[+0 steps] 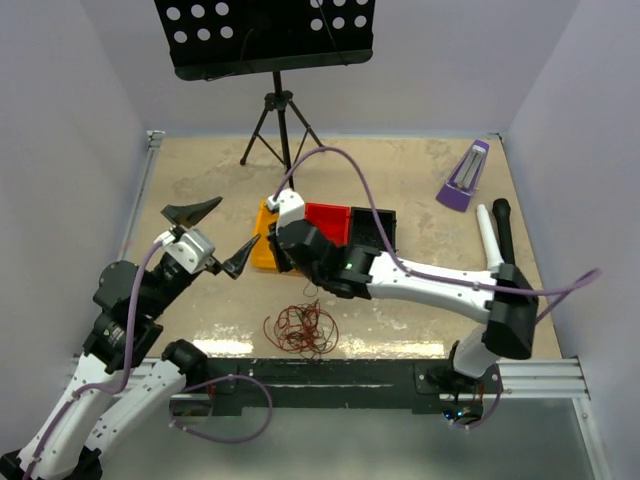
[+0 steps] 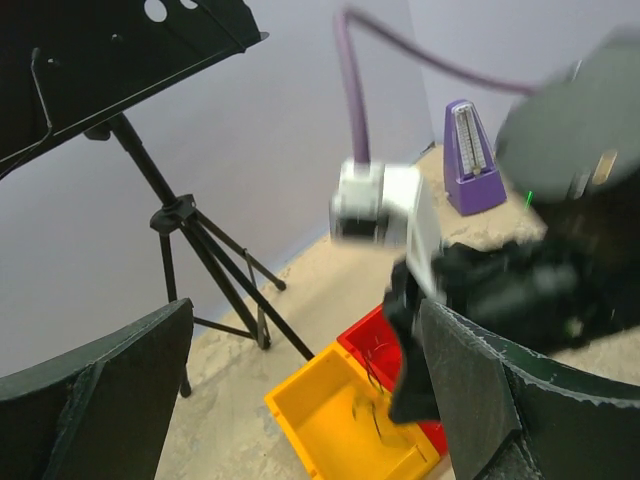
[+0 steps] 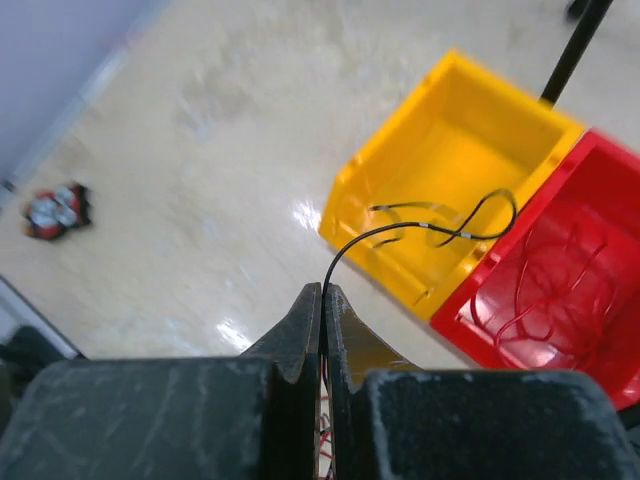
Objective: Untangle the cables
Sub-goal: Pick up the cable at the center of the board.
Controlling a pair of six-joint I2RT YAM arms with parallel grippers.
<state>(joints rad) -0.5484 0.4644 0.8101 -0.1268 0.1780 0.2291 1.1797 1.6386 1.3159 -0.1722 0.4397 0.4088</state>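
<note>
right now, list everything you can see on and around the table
music stand: one, black, on a tripod at the back
metronome: one, purple, back right
yellow bin: one, left end of the bin row, mid-table
red bin: one, middle of the row
black bin: one, right end of the row
cable clump: one, red and black, near edge, between the arms
black wire: one, reaching out over the yellow bin
red wires: a few loops, in the red bin
table: one, beige
left gripper: open, left of the bins
right gripper: shut on the black wire
</note>
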